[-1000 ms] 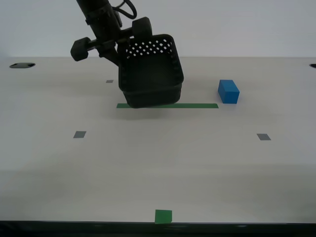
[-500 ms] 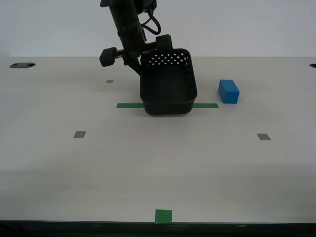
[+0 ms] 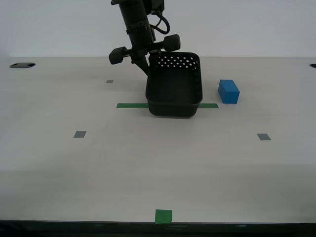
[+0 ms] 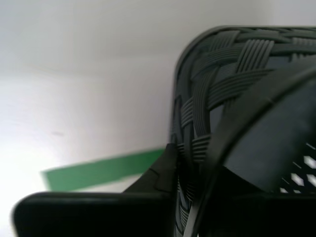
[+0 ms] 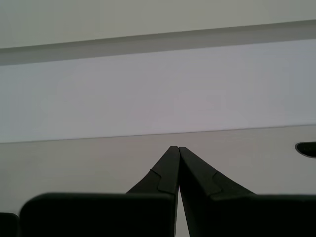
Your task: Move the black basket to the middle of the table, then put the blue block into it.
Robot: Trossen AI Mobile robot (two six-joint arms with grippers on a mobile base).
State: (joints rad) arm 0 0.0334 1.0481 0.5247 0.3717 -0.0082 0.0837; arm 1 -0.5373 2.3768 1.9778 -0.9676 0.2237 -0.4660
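The black basket (image 3: 174, 91) is held tilted, its far side raised, over the green tape strip (image 3: 131, 105) near the middle. My second gripper (image 3: 148, 69) is shut on the basket's wall on the exterior view's left side. The second wrist view shows that gripper (image 4: 175, 148) clamped on the woven rim of the basket (image 4: 232, 98). The blue block (image 3: 228, 92) lies on the table just to the exterior view's right of the basket, apart from it. My first gripper (image 5: 175, 148) is shut and empty above bare table, and is out of the exterior view.
Small grey tape squares (image 3: 79, 134) (image 3: 263, 137) and a green square (image 3: 163, 216) mark the tabletop. Dark holes sit at the far corners (image 3: 22, 64). A white wall stands behind the table.
The second arm carried the basket to the exterior view's right and lowered it towards the table, still tilted. The blue block has not moved.
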